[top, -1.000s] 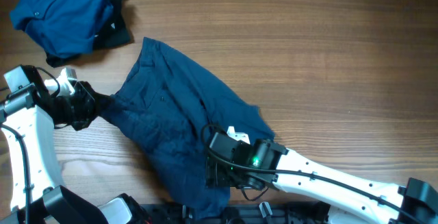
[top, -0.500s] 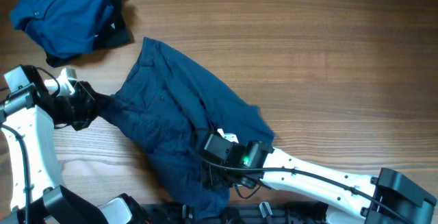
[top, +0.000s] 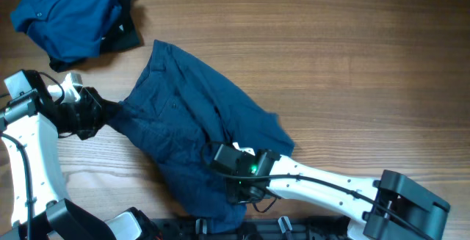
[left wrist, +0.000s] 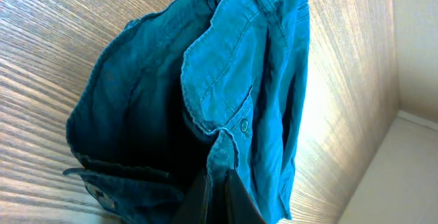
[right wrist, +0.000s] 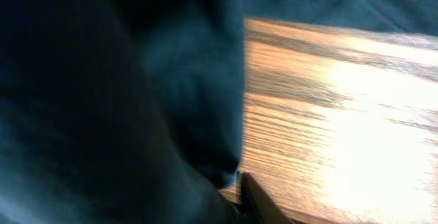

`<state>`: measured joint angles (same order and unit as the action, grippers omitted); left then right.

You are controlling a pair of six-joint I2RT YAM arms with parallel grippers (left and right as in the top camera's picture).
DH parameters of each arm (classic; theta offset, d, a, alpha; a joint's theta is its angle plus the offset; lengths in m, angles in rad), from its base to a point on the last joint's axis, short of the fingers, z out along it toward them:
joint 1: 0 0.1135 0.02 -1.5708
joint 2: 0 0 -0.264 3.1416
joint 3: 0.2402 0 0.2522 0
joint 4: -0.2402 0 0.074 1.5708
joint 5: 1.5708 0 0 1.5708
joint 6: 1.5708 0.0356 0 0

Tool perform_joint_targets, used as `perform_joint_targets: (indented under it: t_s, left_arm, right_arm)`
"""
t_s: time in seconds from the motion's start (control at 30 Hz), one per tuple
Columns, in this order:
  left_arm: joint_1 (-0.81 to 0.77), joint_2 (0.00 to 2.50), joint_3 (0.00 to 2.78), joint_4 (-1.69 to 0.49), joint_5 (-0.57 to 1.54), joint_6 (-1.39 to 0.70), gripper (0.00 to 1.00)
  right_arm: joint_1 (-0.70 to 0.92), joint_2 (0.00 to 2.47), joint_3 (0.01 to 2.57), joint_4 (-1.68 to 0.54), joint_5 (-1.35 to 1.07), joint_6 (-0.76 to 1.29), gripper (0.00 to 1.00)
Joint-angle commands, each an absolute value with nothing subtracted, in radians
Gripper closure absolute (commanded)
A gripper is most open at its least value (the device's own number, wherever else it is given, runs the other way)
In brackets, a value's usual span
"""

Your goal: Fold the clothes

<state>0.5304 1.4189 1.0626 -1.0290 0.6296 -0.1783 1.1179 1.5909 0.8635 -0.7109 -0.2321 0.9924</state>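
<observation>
Though rumpled, shorts (top: 187,115) beside open tabletop (top: 352,64).

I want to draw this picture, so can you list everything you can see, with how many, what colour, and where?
navy shorts: one, dark navy, spread crumpled in the middle of the table
blue shirt: one, brighter blue, bunched at the far left corner
dark cloth: one, blackish, sticking out from under the shirt
wooden table: one, brown, under everything
left arm: one, white, at the left edge
right arm: one, white, along the near right
left gripper: one, black, shut on the shorts' left edge
right gripper: one, black, down on the shorts' near part; open or shut is unclear
</observation>
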Motion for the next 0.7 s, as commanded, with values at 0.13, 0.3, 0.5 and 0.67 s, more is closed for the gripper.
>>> perform_joint_targets:
  t_s: [0.13,0.3,0.5,0.67]
  left_arm:
    - [0.537,1.399,1.074,-1.0,0.847,-0.197,0.96]
    - [0.537,1.399,1.074,-0.992,0.878,-0.244,0.96]
    - [0.536,1.398,1.074,-0.978,1.061,-0.244,0.96]
    - [0.534,1.38,1.074,-0.978,1.253,-0.244,0.96]
  right_arm:
    - [0.95,1.397,0.879,-0.796,-0.145,0.94,0.96]
    - [0.734,1.243,0.892,-0.802,-0.147,0.827,0.96]
    - [0.48,1.151,0.955,-0.806,-0.199,0.682,0.96]
    - [0.311,1.154,1.094,-0.849,-0.268,0.58,0.96]
